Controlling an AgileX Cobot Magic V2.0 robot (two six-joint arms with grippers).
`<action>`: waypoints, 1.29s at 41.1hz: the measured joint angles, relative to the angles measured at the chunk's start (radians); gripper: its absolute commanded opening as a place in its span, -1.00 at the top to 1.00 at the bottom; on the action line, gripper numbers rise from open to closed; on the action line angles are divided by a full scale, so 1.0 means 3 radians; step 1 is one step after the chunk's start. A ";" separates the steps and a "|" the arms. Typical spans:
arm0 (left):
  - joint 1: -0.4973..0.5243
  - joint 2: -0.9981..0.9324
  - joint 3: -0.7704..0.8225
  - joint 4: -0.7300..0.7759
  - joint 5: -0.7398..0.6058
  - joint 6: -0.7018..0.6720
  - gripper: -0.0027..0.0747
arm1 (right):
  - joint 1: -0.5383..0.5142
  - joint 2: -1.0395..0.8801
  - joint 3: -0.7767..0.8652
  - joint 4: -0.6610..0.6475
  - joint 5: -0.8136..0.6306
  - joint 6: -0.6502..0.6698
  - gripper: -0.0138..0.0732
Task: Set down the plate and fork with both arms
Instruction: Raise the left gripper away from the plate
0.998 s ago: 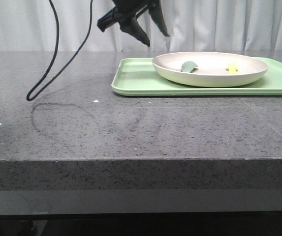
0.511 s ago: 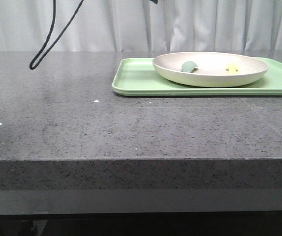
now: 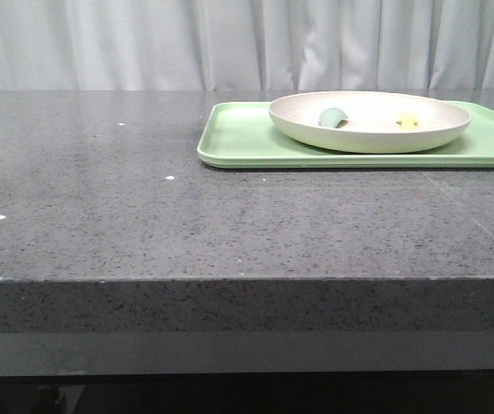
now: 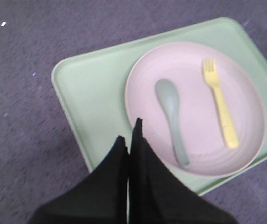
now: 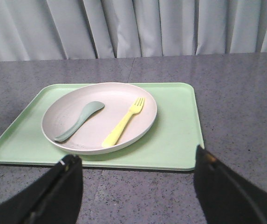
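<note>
My front view hides both arms; wrist views show left pincer (image 4: 129,135) pressed together above tray (image 4: 91,88), right pincer (image 5: 138,163) spread, plate (image 5: 99,115) with fork (image 5: 123,122) and spoon (image 5: 79,120) ahead.

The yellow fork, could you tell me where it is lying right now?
The fork lies flat inside the plate, beside the grey-green spoon, and the plate sits on the green tray; in the front view this is toward the table's far right.

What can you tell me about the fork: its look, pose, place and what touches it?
The fork is small, pale yellow and looks like plastic, with short tines. It lies flat inside the cream plate, beside a grey-green spoon but apart from it. The plate sits on a light-green tray. No gripper touches the fork.
</note>
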 measured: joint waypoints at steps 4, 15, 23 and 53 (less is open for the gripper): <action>0.0000 -0.0308 0.0553 0.0285 0.0000 0.0013 0.98 | 0.0000 0.0000 0.0000 0.0000 -0.0002 0.0000 -0.52; 0.0165 -0.1364 0.2024 0.0725 -0.0274 -0.0023 0.98 | 0.0000 0.0000 0.0000 0.0000 -0.0015 0.0000 -0.52; 0.0366 -0.2167 0.3005 0.0764 -0.0950 -0.0023 0.98 | 0.0000 0.0000 0.0000 0.0000 -0.0015 0.0000 -0.52; 0.0478 -0.5247 0.6232 0.0751 -0.3209 -0.0028 0.98 | 0.0000 0.0000 0.0000 0.0001 -0.0260 0.0000 -0.52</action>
